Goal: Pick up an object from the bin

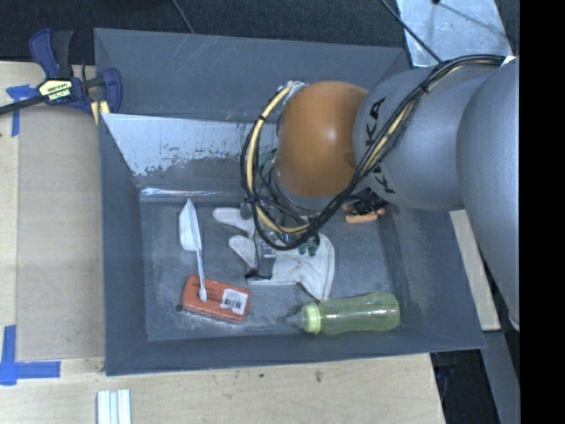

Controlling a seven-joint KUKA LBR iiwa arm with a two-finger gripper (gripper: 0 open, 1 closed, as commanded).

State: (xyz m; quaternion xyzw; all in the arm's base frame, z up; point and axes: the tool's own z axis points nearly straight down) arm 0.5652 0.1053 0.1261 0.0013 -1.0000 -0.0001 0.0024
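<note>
My gripper (261,268) reaches down into the middle of the bin, its dark tip touching a white crumpled cloth-like thing (309,268). Whether anything sits between the fingers is hidden by the wrist and cables. To the left lies a white plastic spoon (192,237), its handle running down onto an orange flat packet with a white label (216,300). At the front right a yellow-green bottle (351,314) lies on its side.
A small orange and black thing (364,210) lies by the right wall, half under the arm. The orange wrist cover and looping cables hide the back middle of the bin floor.
</note>
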